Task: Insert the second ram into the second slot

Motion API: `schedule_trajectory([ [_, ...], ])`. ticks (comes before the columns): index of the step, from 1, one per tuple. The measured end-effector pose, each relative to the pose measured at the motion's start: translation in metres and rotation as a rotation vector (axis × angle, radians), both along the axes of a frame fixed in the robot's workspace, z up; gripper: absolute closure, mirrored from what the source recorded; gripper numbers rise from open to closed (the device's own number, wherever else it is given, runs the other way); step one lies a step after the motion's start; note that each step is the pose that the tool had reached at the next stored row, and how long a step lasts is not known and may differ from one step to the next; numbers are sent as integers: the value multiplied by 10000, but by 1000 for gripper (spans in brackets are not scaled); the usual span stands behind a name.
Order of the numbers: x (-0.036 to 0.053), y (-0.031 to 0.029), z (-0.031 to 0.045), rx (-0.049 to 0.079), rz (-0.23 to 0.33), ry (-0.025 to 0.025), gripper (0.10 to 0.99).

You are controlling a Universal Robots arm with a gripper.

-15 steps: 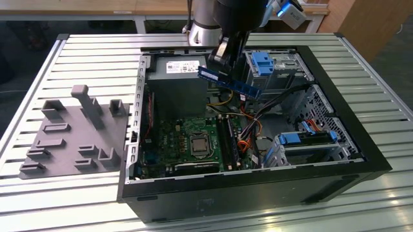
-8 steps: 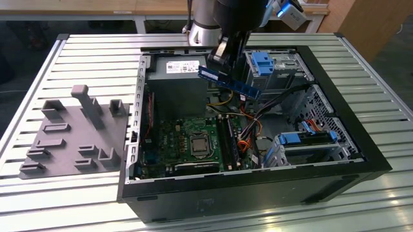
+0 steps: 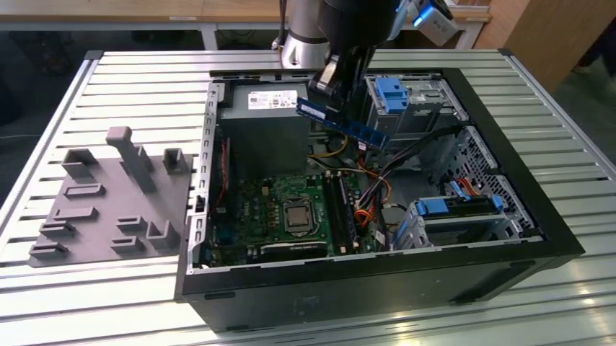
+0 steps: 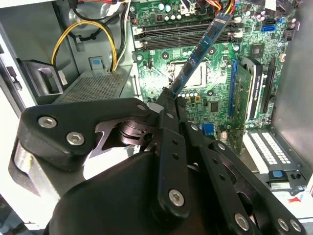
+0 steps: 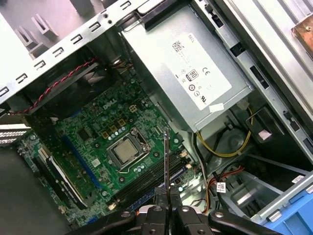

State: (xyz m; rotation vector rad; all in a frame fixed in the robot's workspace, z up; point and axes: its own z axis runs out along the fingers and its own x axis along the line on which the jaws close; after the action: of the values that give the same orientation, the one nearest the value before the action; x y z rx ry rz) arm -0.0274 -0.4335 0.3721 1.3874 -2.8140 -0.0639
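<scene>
My gripper [image 3: 325,99] hangs above the open computer case [image 3: 385,277], shut near the middle of the second ram [image 3: 342,124]. The ram is a thin dark-blue stick that slopes down toward the exterior view's right. In the second wrist view the ram [image 4: 198,54] reaches out from my gripper [image 4: 168,98] over the motherboard [image 4: 215,93]. In the first wrist view I see the ram [image 5: 166,161] edge-on, above my gripper [image 5: 167,204]. The long black memory slots [image 3: 339,209] lie well below the stick, beside the processor socket [image 3: 293,215]. I cannot tell which of them is the second slot.
A grey power supply [image 3: 265,122] fills the case's back left, close to the ram. Blue drive-bay clips [image 3: 390,94] sit at the back, and another [image 3: 433,207] at the right. Loose cables [image 3: 376,189] run beside the slots. A grey fixture plate [image 3: 111,209] lies on the slatted table [image 3: 539,94].
</scene>
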Motion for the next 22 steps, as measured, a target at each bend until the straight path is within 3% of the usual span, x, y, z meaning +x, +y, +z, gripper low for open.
schedule_trajectory([
  [22,0,-1,0,-1,-1114,4,953],
])
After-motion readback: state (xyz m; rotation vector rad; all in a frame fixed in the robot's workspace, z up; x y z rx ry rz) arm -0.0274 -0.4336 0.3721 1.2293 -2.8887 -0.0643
